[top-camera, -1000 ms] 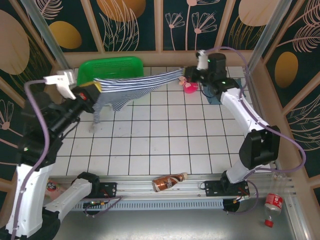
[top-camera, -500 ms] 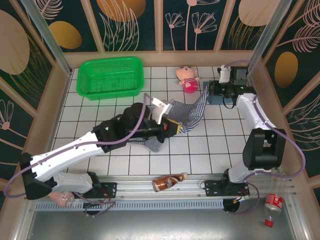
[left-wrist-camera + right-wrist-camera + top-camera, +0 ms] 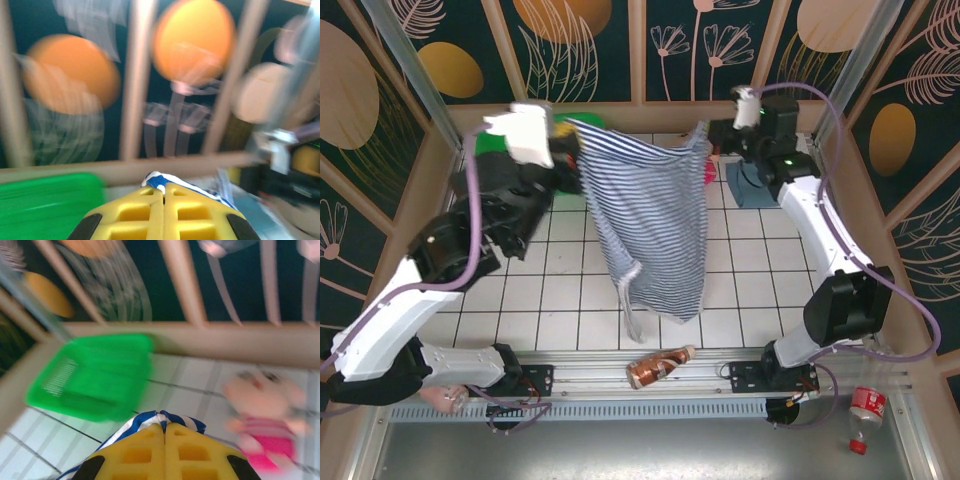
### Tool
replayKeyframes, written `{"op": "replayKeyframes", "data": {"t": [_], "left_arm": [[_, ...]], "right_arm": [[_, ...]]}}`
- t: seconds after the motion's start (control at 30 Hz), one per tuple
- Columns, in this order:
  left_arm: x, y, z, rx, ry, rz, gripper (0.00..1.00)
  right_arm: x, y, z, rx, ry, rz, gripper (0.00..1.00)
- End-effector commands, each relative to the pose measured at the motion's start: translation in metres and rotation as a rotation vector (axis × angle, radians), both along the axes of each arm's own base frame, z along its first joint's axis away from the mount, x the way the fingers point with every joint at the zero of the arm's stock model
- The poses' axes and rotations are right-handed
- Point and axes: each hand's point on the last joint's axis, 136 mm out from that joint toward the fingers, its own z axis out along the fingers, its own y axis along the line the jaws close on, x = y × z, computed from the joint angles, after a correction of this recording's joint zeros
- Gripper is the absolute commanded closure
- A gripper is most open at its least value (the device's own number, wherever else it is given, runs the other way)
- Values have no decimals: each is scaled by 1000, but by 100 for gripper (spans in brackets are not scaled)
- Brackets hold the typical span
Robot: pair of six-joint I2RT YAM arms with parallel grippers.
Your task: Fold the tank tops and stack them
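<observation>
**Holding the striped tank top spread between two closed grippers**

Left gripper [image 3: 565, 133]: its yellow fingers [image 3: 135, 215] are pressed together with no gap between them. A fold of the striped tank top [image 3: 655, 220] is pinched at their tips, directly above the right end of the green basket [image 3: 582, 118]. In the left wrist view, blue-and-white cloth protrudes just beyond the closed tips, with the basket [image 3: 45, 195] low at the left.

Right gripper [image 3: 705, 140]: this pair is likewise fully closed, and it clamps the opposite upper corner of the same garment, well to the right of the basket. The right wrist view shows striped fabric bunched at the tips of the right gripper [image 3: 164, 427], the basket [image 3: 90, 375] beyond to the left, and the pink plush doll [image 3: 265, 405] to the right, blurred.

Arms: the left arm rises from its base and leans over the basket, hiding most of it. The right arm stretches away from its base, and its wrist turns inward toward the basket.

Garment: the striped top hangs as a broad sheet between the two grips, above the tiled table [image 3: 520, 300], and drapes from basket level toward the arm bases. Whether its lower hem touches the tiles cannot be told. The teal tank top [image 3: 752, 188] lies on the table farther right of the basket than the right gripper.
</observation>
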Motion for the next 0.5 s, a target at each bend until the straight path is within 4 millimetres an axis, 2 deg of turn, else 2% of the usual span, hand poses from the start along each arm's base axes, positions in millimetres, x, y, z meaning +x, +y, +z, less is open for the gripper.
{"op": "replayKeyframes", "data": {"t": [0.0,0.13,0.2,0.23,0.27,0.33,0.47], "left_arm": [[-11,110,12,162,-4,480,100],[-37,166,23,231,-16,715,100],[-46,181,24,234,-13,776,100],[-50,187,24,242,-2,798,100],[-51,190,24,251,2,805,100],[-48,185,22,269,7,792,100],[-34,167,5,349,49,749,100]], "right_arm": [[-1,59,44,105,-99,110,100],[-5,123,73,150,-155,226,100],[-7,152,78,163,-164,274,100],[-4,160,83,166,-173,285,100],[-9,176,87,172,-182,312,100],[-7,192,94,175,-195,331,100],[-2,199,96,162,-187,345,100]]}}
